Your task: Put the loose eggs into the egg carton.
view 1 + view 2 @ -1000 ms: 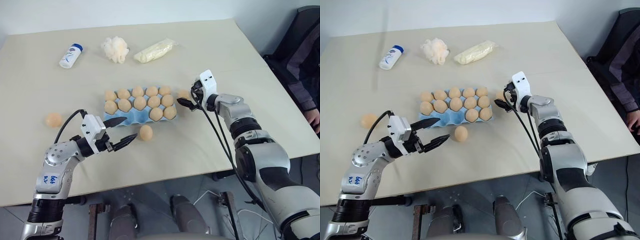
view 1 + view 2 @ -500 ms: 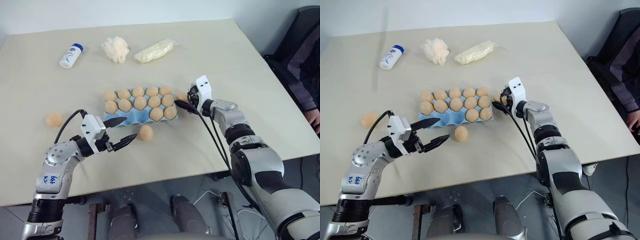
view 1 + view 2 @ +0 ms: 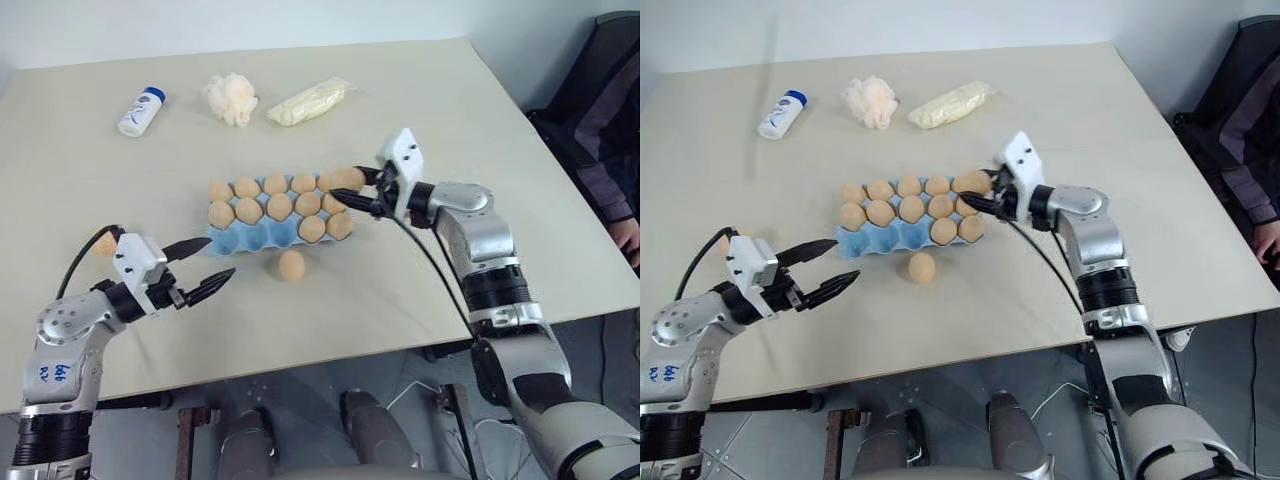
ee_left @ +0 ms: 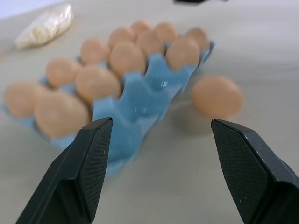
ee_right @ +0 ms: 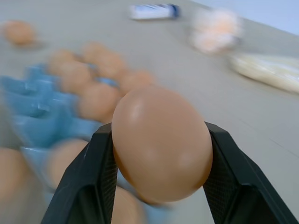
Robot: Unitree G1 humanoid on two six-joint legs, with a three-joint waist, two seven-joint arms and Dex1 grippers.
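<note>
The light-blue egg carton point(image 3: 243, 241) lies mid-table with several tan eggs in its cups. My right gripper point(image 3: 357, 190) is shut on one egg point(image 5: 161, 142) and holds it just above the carton's right end. A loose egg point(image 3: 291, 264) rests on the table in front of the carton. Another loose egg point(image 3: 103, 243) lies at the far left, partly hidden behind my left wrist. My left gripper point(image 3: 218, 257) stands open and empty, pointing toward the carton's left front corner point(image 4: 140, 105), to the left of the front egg point(image 4: 217, 96).
At the back of the table stand a white bottle point(image 3: 141, 110) with a blue cap, a fluffy white puff ball point(image 3: 231, 97) and a clear bag point(image 3: 310, 101) of whitish stuff. A person point(image 3: 610, 140) sits past the table's right edge.
My right gripper shut on the egg beside the carton's right end and lifted it up and left over the carton. My left gripper drew back to the left, still open.
</note>
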